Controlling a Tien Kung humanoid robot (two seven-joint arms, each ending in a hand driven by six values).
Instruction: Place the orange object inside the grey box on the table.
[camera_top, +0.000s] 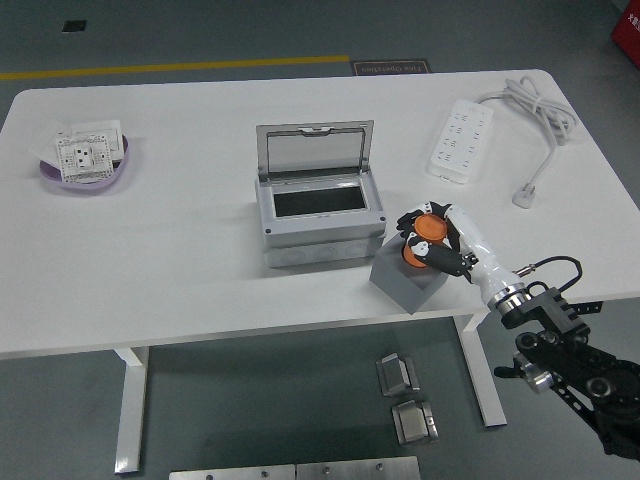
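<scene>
The grey box (318, 205) stands in the middle of the white table (180, 260) with its clear lid raised and its dark inside showing. My right hand (437, 240) reaches in from the lower right, just right of the box. Its white and black fingers are curled around the orange object (428, 229), which sits on top of a small grey block (408, 277) near the table's front edge. My left arm is out of view.
A purple bowl (85, 176) holding white socket plates sits at the far left. A white power strip (460, 139) with its cable and plug (527, 195) lies at the back right. Metal parts lie on the floor below the table.
</scene>
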